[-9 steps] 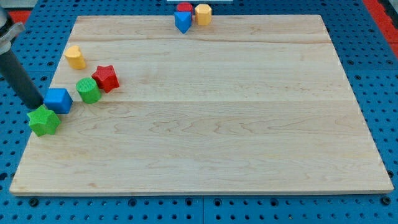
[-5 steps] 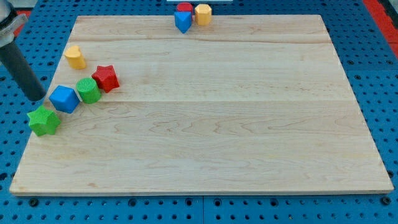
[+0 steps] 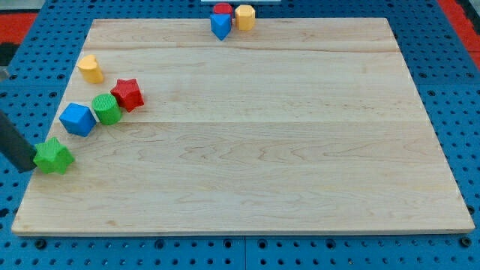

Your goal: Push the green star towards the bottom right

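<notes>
The green star [image 3: 53,156] lies at the board's left edge, low in the view. My tip [image 3: 28,168] stands just left of the star, touching or nearly touching its left side, off the board's edge. The dark rod runs up and out of the view's left. A blue block [image 3: 78,119] sits just above and right of the star, apart from it.
A green cylinder [image 3: 106,109] touches the blue block's right, with a red star [image 3: 128,94] beside it and a yellow block [image 3: 91,68] above. At the board's top edge stand a blue block [image 3: 220,26], a red block [image 3: 222,10] and a yellow block [image 3: 245,16].
My tip moved down from beside the blue block to the green star's left side. Earlier the blue block shifted right against the green cylinder. The green star moved slightly down.
</notes>
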You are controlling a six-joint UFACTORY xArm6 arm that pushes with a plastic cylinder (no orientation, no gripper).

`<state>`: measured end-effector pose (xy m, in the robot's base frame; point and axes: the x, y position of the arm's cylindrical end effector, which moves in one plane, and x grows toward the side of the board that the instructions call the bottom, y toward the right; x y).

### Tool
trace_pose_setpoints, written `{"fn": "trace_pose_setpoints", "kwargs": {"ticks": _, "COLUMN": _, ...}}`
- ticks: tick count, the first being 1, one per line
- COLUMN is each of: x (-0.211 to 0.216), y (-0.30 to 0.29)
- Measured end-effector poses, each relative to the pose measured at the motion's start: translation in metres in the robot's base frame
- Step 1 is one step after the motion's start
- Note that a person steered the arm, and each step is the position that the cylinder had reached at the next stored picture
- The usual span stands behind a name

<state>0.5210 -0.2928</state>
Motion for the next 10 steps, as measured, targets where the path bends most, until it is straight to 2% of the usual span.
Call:
{"fn": "trace_pose_setpoints", "kwargs": {"ticks": 2, "x": 0.006, "y": 0.053}}
{"fn": "trace_pose_setpoints", "kwargs": {"ticks": 4, "x": -0.007, "y": 0.054}}
{"fn": "trace_pose_setpoints", "kwargs": {"ticks": 7, "x": -0.041, "y": 0.076}}
{"fn": "trace_pose_setpoints", "kwargs": {"ticks": 10, "x": -0.086, "y": 0.151}}
